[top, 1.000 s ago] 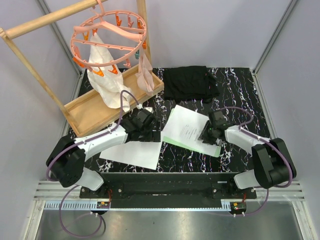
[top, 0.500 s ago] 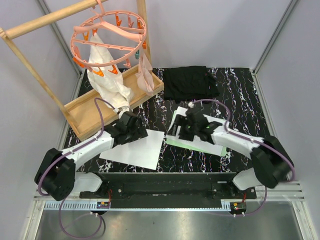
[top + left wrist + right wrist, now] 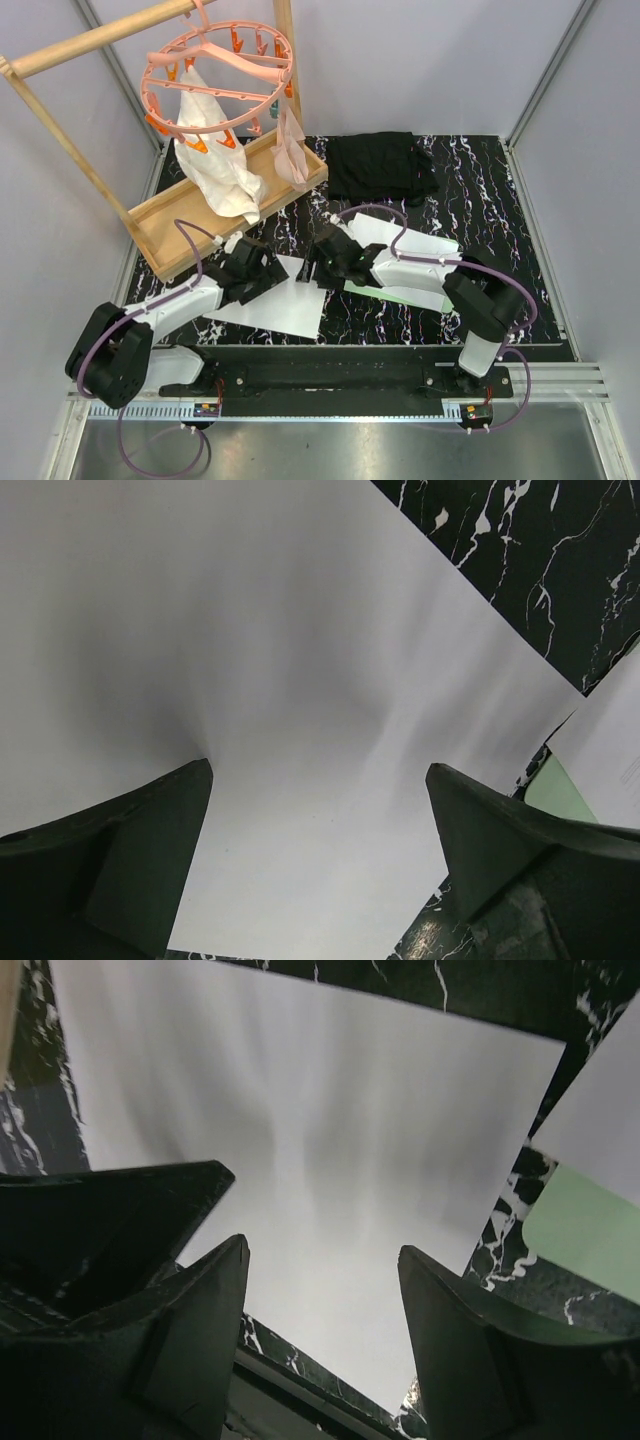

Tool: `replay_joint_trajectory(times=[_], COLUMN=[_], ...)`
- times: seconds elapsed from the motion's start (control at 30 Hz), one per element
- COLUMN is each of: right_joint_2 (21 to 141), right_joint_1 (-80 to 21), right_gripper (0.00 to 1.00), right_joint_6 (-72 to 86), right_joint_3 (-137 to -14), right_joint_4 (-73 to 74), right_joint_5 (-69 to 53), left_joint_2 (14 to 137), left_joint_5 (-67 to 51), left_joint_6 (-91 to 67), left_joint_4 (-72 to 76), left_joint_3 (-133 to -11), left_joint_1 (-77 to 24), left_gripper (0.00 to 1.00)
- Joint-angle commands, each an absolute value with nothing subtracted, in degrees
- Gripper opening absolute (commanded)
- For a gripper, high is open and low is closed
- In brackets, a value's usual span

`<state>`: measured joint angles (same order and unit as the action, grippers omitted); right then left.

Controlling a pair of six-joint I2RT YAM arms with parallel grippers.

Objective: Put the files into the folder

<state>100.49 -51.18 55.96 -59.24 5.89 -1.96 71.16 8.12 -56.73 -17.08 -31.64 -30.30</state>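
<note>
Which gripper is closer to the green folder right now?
Right. The right gripper hovers just left of the folder, over the loose sheet's edge; the left gripper sits farther left over that sheet.

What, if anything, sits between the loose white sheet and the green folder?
Nothing lies between the loose sheet and the folder, only a narrow strip of bare table. The right arm stretches over the folder, though, and could hamper sliding it in.

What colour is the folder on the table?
The folder is pale mint green, clearest in the right wrist view.
</note>
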Motion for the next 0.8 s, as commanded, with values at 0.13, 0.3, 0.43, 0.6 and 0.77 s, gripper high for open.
replay_joint_trajectory(times=[0.13, 0.3, 0.43, 0.6, 0.77], right_joint_2=[102.6, 103.1, 106.6, 108.1, 103.1], right_joint_1=[-55.7, -57.5, -57.7, -57.7, -57.6], right_gripper=[0.71, 0.74, 0.81, 0.83, 0.84], right_joint_6=[56.1, 55.4, 55.9, 58.0, 57.0], right_joint_3=[-62.9, -64.2, -64.4, -62.5, -55.6], right_joint_4=[19.1, 20.9, 15.9, 8.4, -4.1], right_joint_5=[10.4, 10.5, 4.7, 2.0, 1.8], left_joint_2=[66.8, 66.4, 66.2, 64.7, 62.0], left_joint_5=[10.5, 10.4, 9.8, 9.0, 8.3], left_joint_6=[-60.5, -60.9, -61.3, -62.3, -63.1], left_joint_4=[-19.6, -20.0, -19.7, -19.7, -19.5], left_joint_3=[-27.3, -27.2, -26.7, -25.5, -23.6], left_joint_1=[-30.2, -30.2, -30.2, -30.2, -30.1], left_gripper=[0.99, 0.99, 0.99, 0.99, 0.99])
